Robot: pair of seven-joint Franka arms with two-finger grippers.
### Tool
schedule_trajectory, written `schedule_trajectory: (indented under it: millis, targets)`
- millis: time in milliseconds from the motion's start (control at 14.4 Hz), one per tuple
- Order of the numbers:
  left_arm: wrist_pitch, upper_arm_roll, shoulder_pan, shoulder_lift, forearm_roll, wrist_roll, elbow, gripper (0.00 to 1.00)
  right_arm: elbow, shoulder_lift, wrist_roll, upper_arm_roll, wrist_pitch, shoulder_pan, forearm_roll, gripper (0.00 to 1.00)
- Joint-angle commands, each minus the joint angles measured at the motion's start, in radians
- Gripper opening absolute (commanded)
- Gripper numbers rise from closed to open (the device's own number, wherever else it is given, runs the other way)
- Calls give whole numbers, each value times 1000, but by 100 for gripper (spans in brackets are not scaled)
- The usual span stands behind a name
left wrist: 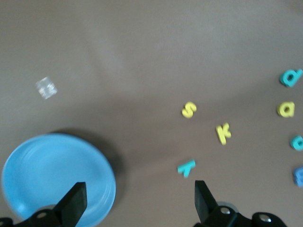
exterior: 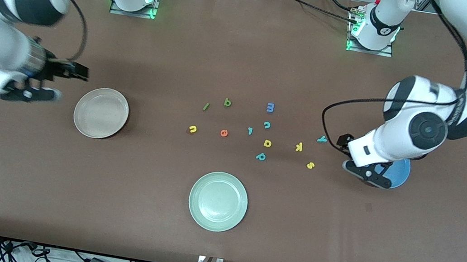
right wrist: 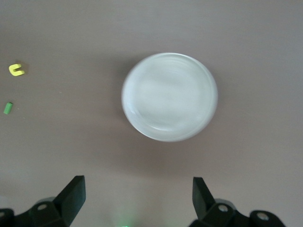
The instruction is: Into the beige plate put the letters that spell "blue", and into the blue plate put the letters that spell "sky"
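Observation:
The beige plate (exterior: 101,112) lies toward the right arm's end, with my right gripper (right wrist: 137,195) open and empty above the table beside it. The blue plate (exterior: 400,173) lies toward the left arm's end, half hidden under the left arm. My left gripper (left wrist: 139,197) hangs open and empty over that plate's rim (left wrist: 106,175) and the bare table. Close by lie teal y (left wrist: 186,167), yellow k (left wrist: 223,133) and yellow s (left wrist: 189,109). In mid-table lie green b (exterior: 228,102), green bar l (exterior: 206,106), yellow u (exterior: 192,129) and orange e (exterior: 224,133).
A pale green plate (exterior: 218,201) lies nearer the front camera than the letters. Other letters sit among them: blue m (exterior: 270,107), teal c (exterior: 267,124), a teal hooked piece (exterior: 250,130), yellow a (exterior: 267,143) and teal p (exterior: 261,156).

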Motion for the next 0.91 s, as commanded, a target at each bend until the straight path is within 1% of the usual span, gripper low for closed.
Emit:
schedule_trajectory:
  millis: [0, 209, 348, 488, 697, 836]
  targets:
    - [80, 4, -35, 75, -16, -2, 25, 100, 7, 95, 10, -5, 90, 64, 35, 100]
    - [187, 6, -66, 141, -15, -77, 16, 100, 7, 170, 64, -5, 204, 147, 38, 100]
    - [231, 4, -77, 181, -15, -85, 16, 100, 8, 213, 79, -5, 278, 199, 41, 100]
    - [270, 6, -98, 224, -15, -123, 16, 100, 10, 255, 134, -5, 356, 248, 87, 100]
    - [291, 4, -104, 264, -15, -177, 16, 100, 15, 318, 238, -7, 479, 320, 87, 100]
    - [291, 4, -106, 267, -15, -181, 16, 100, 13, 350, 268, -8, 519, 345, 84, 100]
